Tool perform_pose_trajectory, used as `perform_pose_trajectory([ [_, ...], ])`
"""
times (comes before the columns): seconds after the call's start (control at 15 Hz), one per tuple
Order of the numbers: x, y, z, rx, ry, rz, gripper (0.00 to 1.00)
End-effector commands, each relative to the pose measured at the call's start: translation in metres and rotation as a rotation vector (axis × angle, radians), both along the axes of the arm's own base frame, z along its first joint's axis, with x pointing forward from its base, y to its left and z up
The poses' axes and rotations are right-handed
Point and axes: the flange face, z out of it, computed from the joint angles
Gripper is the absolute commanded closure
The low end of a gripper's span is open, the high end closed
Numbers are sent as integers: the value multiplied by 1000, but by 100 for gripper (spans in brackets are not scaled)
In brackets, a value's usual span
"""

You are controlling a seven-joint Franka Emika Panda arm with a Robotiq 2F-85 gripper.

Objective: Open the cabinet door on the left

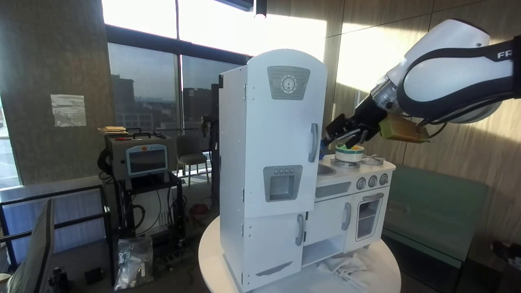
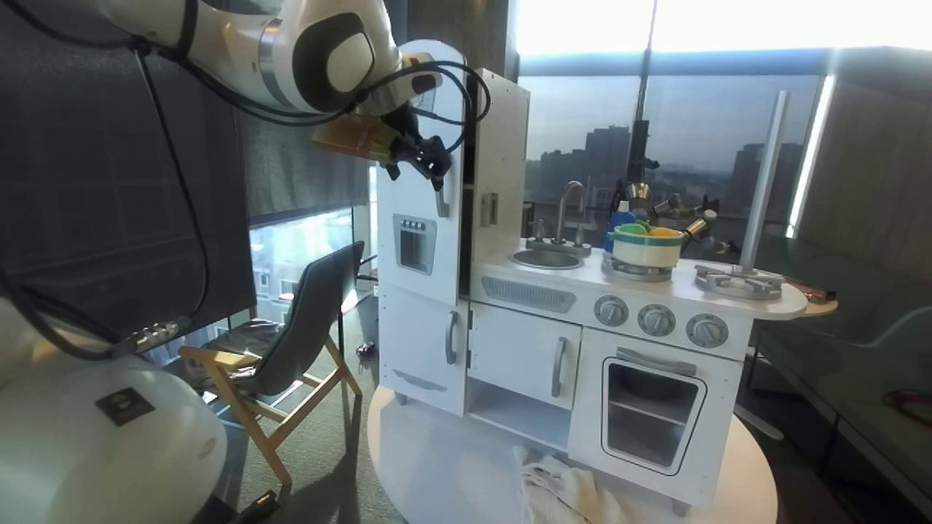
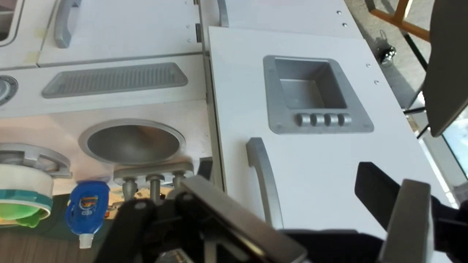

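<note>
One tall white cabinet door (image 1: 276,134) = target: upper front of toy fridge (image 1: 232,162); in an exterior view it's approx 10 o'clock from sink (image 2: 546,259). Prob. thin painted board: light, stiff, face smooth & slippery, so no good grip there. Best hold = curved grey handle (image 1: 314,142), 3 o'clock edge; hinges (image 1: 246,92) on 9 o'clock edge. Handle looks rigid, slick, slim enough to pinch; take mid-bow, not ends, then swing in an arc twd 9 o'clock, no straight yank. In an exterior view a dark slit (image 2: 467,244) runs along handle edge, so door's prob. slightly ajar & needs little force; hooking that edge = alt option. In an exterior view gripper (image 1: 338,142) is at approx 3 o'clock of handle w/ space btwn; fingers (image 3: 407,215) spread wide, not clamped on anything. Wrist view lines handle up inside their gap, depth unclear. Risk: finger slides off handle, or hard pull shifts whole toy fridge on table (image 1: 209,252).
</note>
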Motion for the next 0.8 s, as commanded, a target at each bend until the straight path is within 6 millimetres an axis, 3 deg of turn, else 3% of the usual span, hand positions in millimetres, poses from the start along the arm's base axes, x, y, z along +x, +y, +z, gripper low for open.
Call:
perform_pose_trajectory([
  [0.0,-11,19,12,39,-175,18,0],
  [0.73,-9,37,-17,15,-321,81,0],
])
